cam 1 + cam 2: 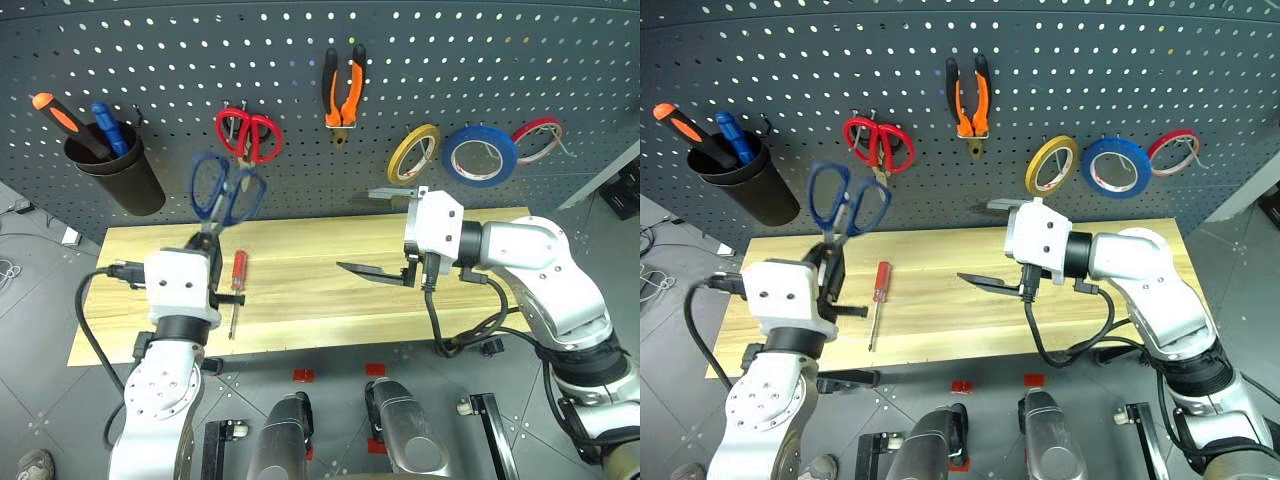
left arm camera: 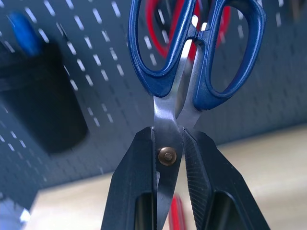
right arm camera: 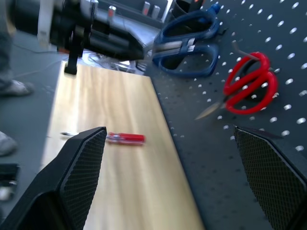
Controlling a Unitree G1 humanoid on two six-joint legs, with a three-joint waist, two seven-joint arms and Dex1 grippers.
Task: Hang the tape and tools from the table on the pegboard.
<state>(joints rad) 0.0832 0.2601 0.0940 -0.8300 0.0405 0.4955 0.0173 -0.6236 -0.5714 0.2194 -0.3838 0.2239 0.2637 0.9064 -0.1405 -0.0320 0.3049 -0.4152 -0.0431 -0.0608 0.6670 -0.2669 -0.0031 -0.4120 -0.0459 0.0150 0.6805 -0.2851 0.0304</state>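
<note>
Left gripper (image 1: pixel 208 243), nearest of all, is clamped on the scissors (image 1: pixel 225 190) at the pivot, handles raised before the pegboard (image 1: pixel 300 60); a loop could miss its hook and the pair slip. Right gripper (image 1: pixel 380 232) hangs wide and empty above the table (image 1: pixel 300 270), where the red screwdriver (image 1: pixel 237 285) waits; tape (image 1: pixel 480 155) and pliers (image 1: pixel 343 88) already hang.

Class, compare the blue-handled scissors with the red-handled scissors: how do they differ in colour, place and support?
The blue-handled scissors have blue handles; the red-handled scissors have red ones. The blue pair is clamped by its blades in the left gripper, handles up; the red pair hangs on the pegboard, blades down. Both pairs are closed.
</note>
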